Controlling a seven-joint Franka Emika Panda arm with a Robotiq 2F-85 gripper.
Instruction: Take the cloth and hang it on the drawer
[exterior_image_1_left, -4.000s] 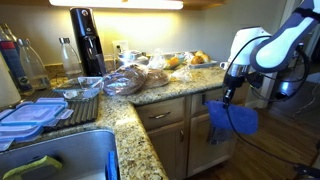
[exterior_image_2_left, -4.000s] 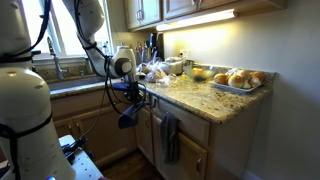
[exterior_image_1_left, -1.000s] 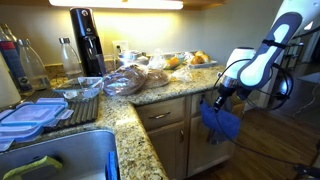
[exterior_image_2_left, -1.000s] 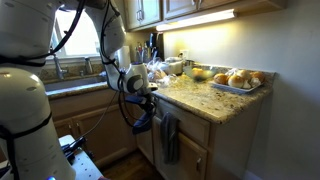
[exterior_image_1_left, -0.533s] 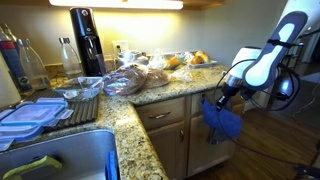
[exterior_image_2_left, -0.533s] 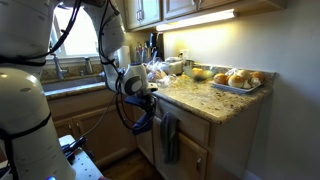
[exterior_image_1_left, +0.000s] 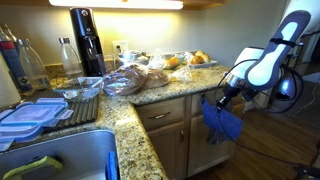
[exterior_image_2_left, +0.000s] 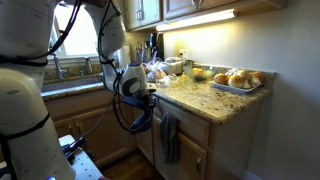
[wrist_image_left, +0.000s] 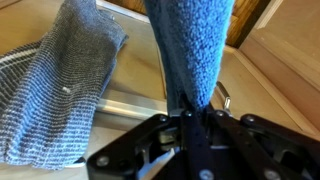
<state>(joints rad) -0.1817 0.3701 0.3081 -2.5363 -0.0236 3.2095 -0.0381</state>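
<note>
Cloth (exterior_image_1_left: 222, 122) pinched in closed gripper (exterior_image_1_left: 221, 99), long axis vert., free end down (near drawer (exterior_image_1_left: 163, 116)).

Speckled granite counter (exterior_image_1_left: 128, 118), oak cabinets (exterior_image_2_left: 190, 7) overhead, under-cabinet light (exterior_image_2_left: 200, 18) glowing, window (exterior_image_2_left: 70, 32) bright, dark floor (exterior_image_1_left: 290, 152).

cloth (wrist_image_left: 195, 50): nubby terry fabric | towel (wrist_image_left: 65, 90): coarse knit | drawer (exterior_image_1_left: 162, 116): smooth satin wood

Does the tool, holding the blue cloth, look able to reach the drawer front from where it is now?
Probably yes. The tool, shut on the cloth, hangs close beside the drawer, with nothing seen between them. A grey towel hanging next to the cloth may crowd the spot.
</note>
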